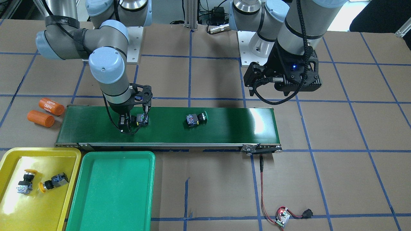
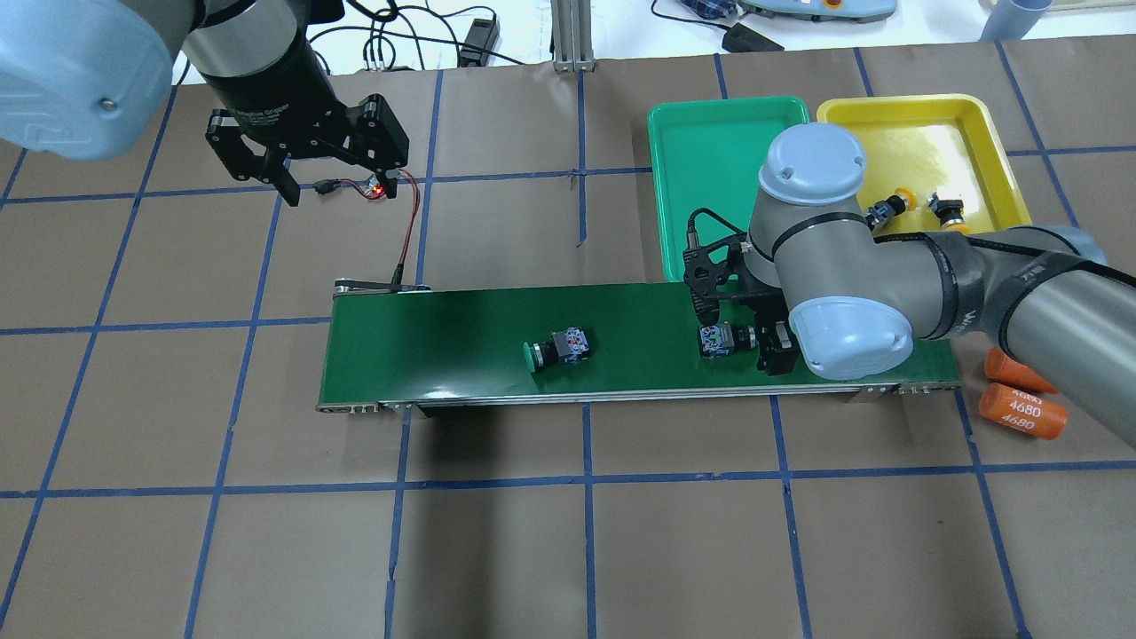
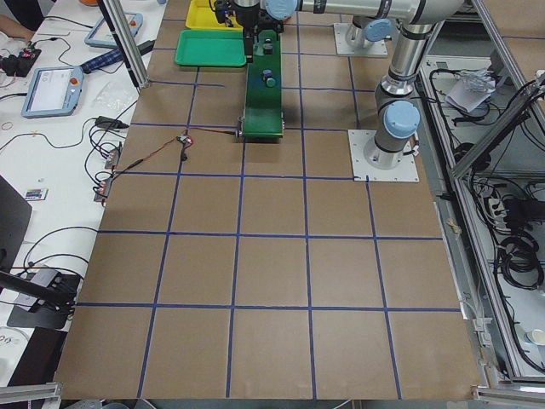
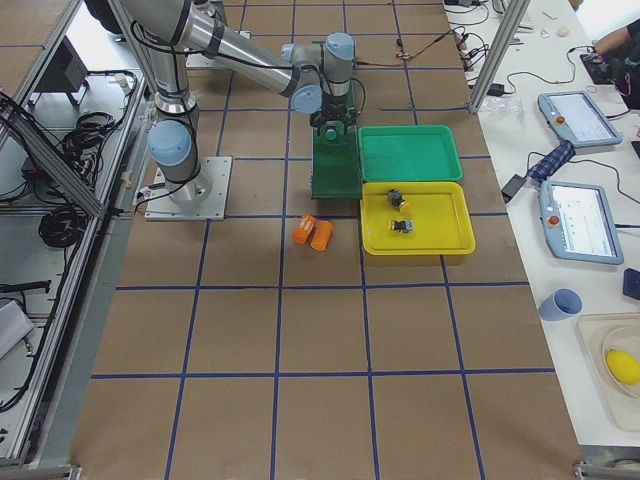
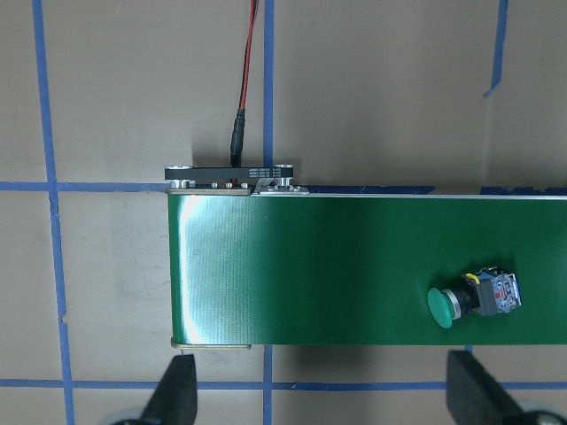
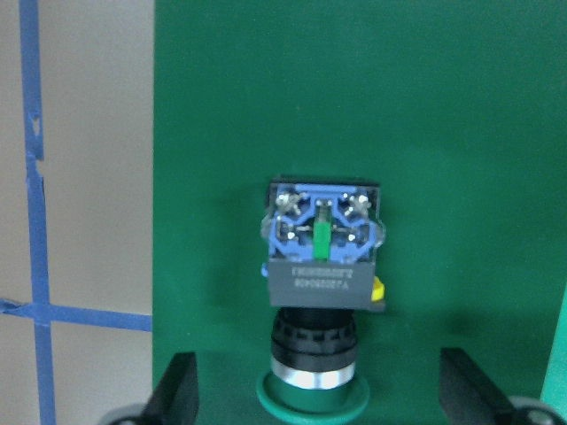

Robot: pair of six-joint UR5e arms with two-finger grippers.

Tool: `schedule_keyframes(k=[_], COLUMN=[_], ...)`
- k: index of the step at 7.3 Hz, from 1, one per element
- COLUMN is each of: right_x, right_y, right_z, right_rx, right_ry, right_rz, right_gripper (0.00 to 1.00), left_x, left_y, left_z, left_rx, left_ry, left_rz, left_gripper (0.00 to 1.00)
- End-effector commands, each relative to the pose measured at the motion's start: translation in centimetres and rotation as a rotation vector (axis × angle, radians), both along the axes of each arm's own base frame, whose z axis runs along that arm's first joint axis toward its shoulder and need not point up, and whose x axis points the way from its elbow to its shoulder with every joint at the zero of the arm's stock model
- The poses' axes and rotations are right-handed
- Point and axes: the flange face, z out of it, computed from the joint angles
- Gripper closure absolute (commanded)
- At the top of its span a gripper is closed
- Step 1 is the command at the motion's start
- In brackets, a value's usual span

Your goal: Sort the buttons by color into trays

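Observation:
One green button (image 1: 140, 119) lies on its side on the belt between the spread fingers of my right gripper (image 2: 737, 335). The right wrist view shows this button (image 6: 321, 292) with a fingertip (image 6: 177, 394) on each side, apart from it. The gripper is open. A second green button (image 2: 555, 348) lies mid-belt, also in the left wrist view (image 5: 474, 299). Two yellow buttons (image 1: 26, 181) (image 1: 54, 182) lie in the yellow tray (image 1: 13, 211). The green tray (image 1: 109, 192) beside it holds nothing. My left gripper (image 2: 324, 173) hangs open and empty high above the belt's other end.
The long dark-green conveyor belt (image 1: 224, 128) runs across the table's middle. Two orange cylinders (image 1: 51, 106) (image 1: 40, 118) lie off its end near the trays. A small circuit board (image 1: 282, 218) with red wires lies beside the belt, near its other end.

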Motion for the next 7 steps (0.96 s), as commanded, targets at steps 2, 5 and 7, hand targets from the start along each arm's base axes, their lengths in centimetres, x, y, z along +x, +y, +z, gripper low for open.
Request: schedule_keyframes(k=[2,5,7], right_x=[0.0,-0.1,-2.0], right_y=[0.0,-0.7,-6.0], right_z=[-0.1,0.6,4.6], right_rx=[0.001,-0.02,-0.119], right_ry=[0.011,0.011,0.003], right_rz=[-0.002,-0.026,-0.114], right_gripper=[0.74,0.9,0.9], left_x=[-0.1,0.0,0.0], left_y=[0.1,0.3,0.3], left_z=[0.3,0.6,0.6], left_rx=[-0.001,0.0,0.0], left_ry=[0.002,-0.003,-0.008], left_rz=[-0.002,0.0,0.0], left_gripper=[0.0,0.0,0.0])
